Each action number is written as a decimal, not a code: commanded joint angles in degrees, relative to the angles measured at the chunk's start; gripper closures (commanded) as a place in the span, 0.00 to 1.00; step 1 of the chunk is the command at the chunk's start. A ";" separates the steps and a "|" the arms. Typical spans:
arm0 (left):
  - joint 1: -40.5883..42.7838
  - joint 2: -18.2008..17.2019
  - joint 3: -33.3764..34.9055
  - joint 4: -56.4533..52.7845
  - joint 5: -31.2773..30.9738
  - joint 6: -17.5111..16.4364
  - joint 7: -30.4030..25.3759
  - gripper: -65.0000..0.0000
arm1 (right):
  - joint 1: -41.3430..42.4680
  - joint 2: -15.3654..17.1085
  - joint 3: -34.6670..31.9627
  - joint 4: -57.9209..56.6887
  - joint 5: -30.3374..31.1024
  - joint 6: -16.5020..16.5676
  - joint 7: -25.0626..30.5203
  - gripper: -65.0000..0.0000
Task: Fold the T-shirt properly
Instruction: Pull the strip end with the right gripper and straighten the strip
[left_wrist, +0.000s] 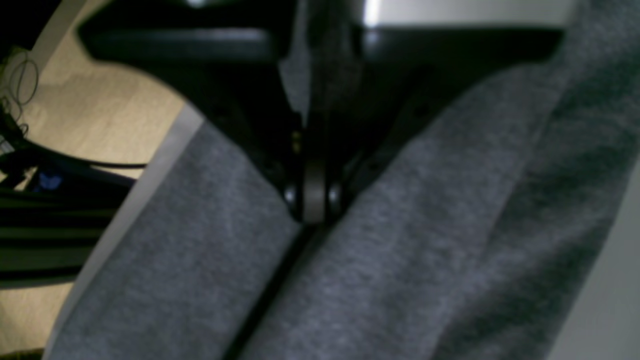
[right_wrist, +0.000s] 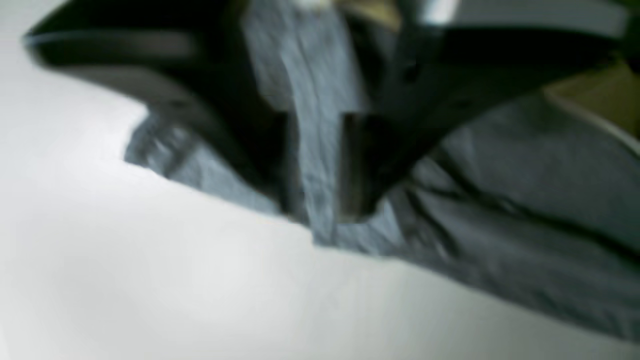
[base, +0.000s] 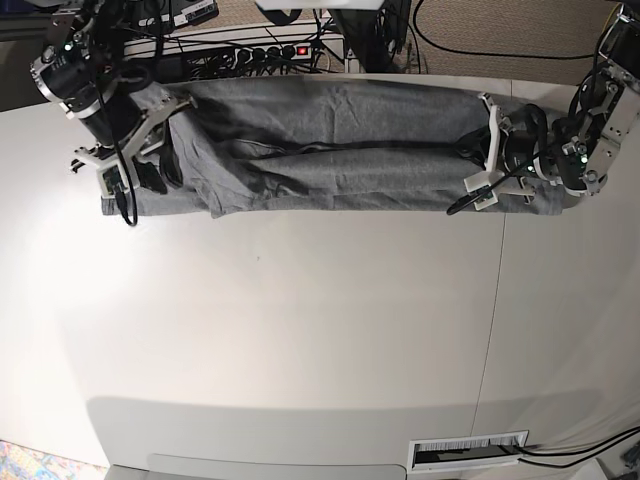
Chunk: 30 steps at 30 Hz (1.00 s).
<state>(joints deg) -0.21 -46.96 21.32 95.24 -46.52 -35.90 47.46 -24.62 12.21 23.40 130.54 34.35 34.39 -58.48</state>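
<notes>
Base view: the T-shirt (base: 330, 160) is seen stretched into a long band along the far edge of the white surface (base: 300, 330), one tool at each side, presumably so the fold line is kept taut and straight. The left tool (left_wrist: 314, 200) is closed tight on a pinch of grey cloth, with fabric draped to both sides. At the right tool (right_wrist: 315, 200), a strip of cloth runs between the jaws, but whether it is clamped cannot be told.

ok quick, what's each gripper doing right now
Left gripper: shut on the T-shirt.
Right gripper: fabric between its jaws, but whether it grips cannot be told.
</notes>
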 joint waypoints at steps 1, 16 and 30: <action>-0.76 -0.94 -0.61 0.63 -0.57 -0.17 -0.98 1.00 | 0.17 0.44 -0.85 1.03 0.39 0.20 1.33 0.96; -0.76 -0.98 -0.61 0.63 3.13 1.18 3.10 0.89 | 1.75 0.50 -18.43 -9.46 -29.86 0.09 12.98 1.00; -0.76 -0.98 -0.61 0.63 10.21 9.57 1.99 0.87 | 14.23 0.83 -18.43 -34.40 -32.89 0.07 15.65 1.00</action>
<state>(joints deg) -0.71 -46.85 20.93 95.94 -37.76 -27.16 47.88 -9.98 12.49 4.86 96.25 3.36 34.68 -40.05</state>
